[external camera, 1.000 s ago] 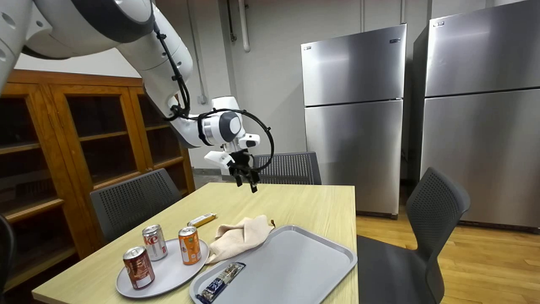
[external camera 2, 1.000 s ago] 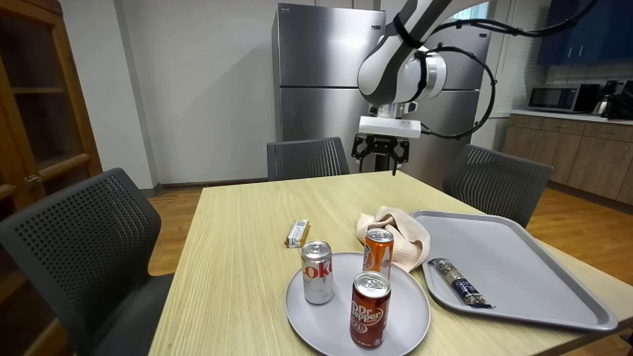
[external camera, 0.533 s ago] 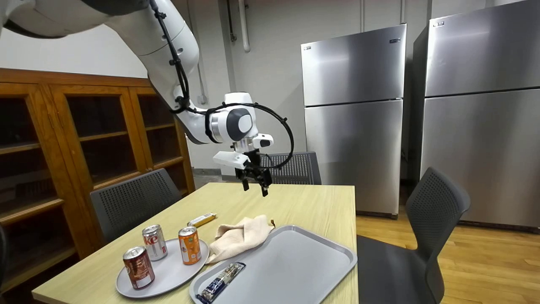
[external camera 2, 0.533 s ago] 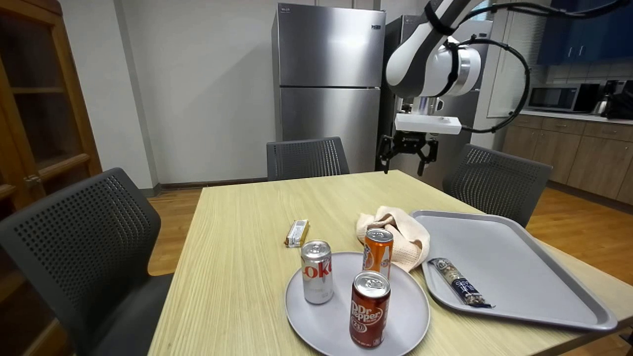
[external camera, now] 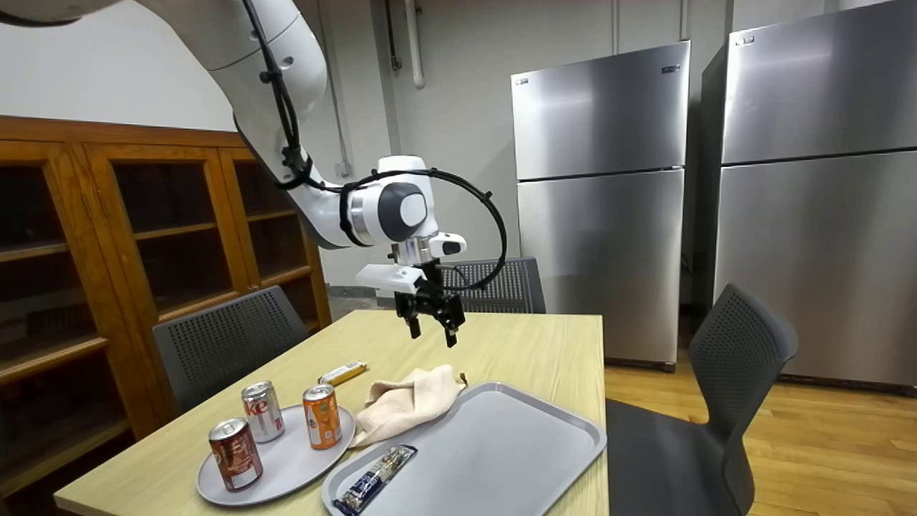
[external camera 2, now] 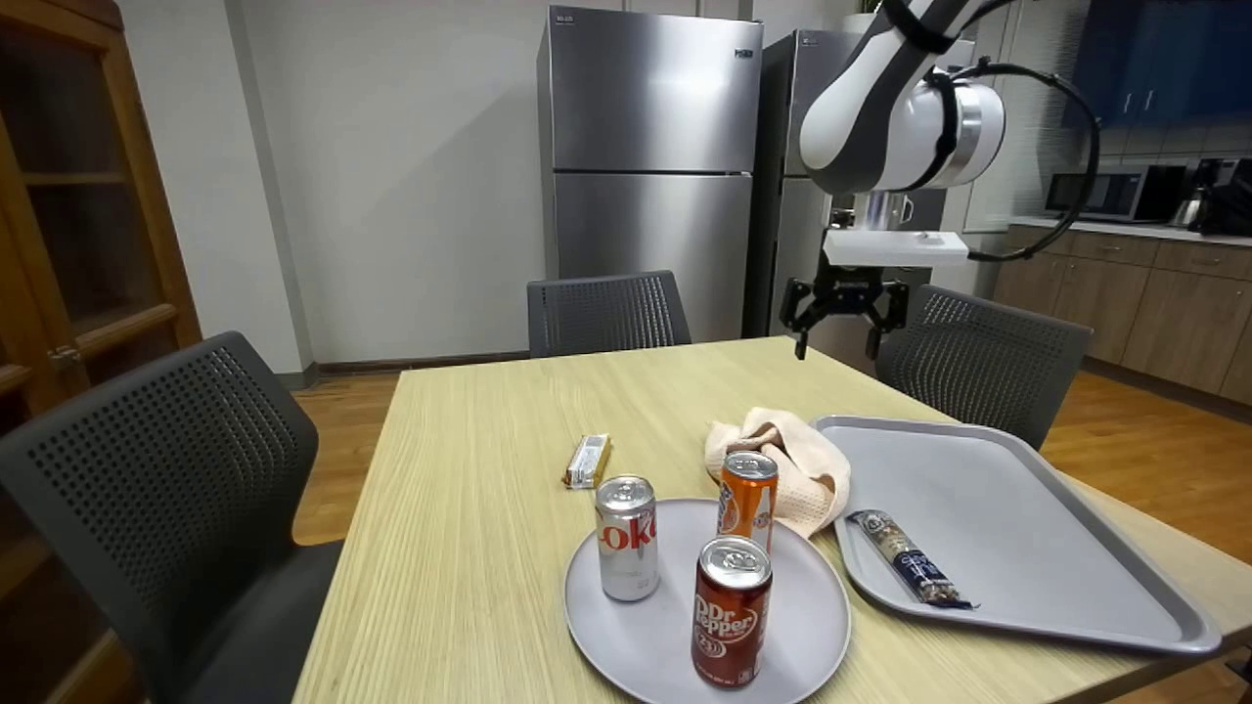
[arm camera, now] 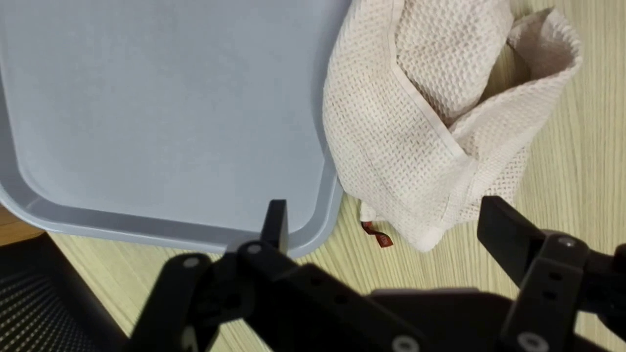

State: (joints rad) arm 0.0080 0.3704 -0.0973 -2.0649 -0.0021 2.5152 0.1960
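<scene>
My gripper hangs above the far part of the table, its jaws wide apart with nothing between them. Nearest to it is a crumpled cream cloth, lying against the edge of a grey tray. In the wrist view a small red tag pokes out from the cloth, and one fingertip overlaps the tray's corner in the picture. A wrapped bar rests on the tray. A yellow-wrapped bar lies on the table beyond the cloth.
A grey plate carries a silver can, an orange can and a dark red can, all upright. Dark chairs surround the wooden table. Two steel refrigerators stand behind.
The arm has moved to the right in both exterior views, and the gripper has stayed at about the same height. The jaws stay apart. Cloth, tray, bars, plate and cans have not moved.
</scene>
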